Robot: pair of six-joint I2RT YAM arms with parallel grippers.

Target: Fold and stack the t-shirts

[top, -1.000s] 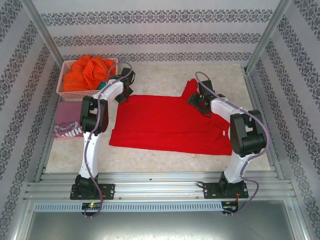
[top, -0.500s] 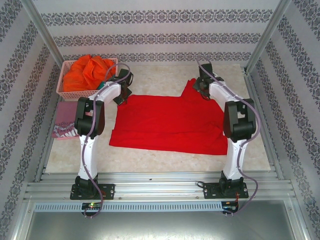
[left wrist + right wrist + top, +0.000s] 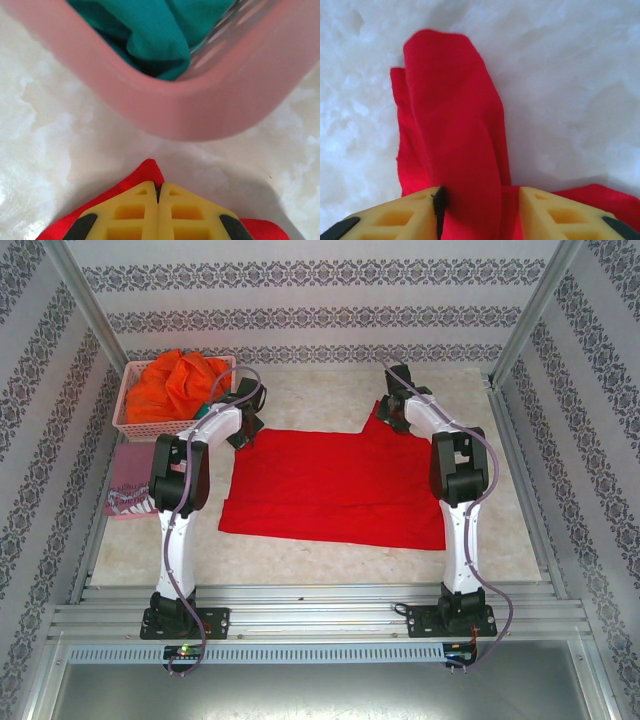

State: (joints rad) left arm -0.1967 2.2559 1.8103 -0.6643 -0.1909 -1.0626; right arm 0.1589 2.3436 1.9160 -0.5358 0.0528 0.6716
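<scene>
Shirt work is at the far edge now. The red shirt (image 3: 335,490) lies spread flat in the middle of the top view. The left gripper (image 3: 158,186) is closed tight on its upper left corner, just beside the basket (image 3: 190,115). Red cloth shows at the tips, and I judge that it pins this corner so the cloth does not slide. The right gripper (image 3: 480,192) stands part open astride the bunched sleeve (image 3: 455,125) at the shirt's upper right. The cloth is between the jaws but, as I judge, not pinched yet. Once both ends are held, the far edge could be lifted for a first fold. The maroon shirt (image 3: 135,490) at the left edge looks folded, probably the start of the stack.
</scene>
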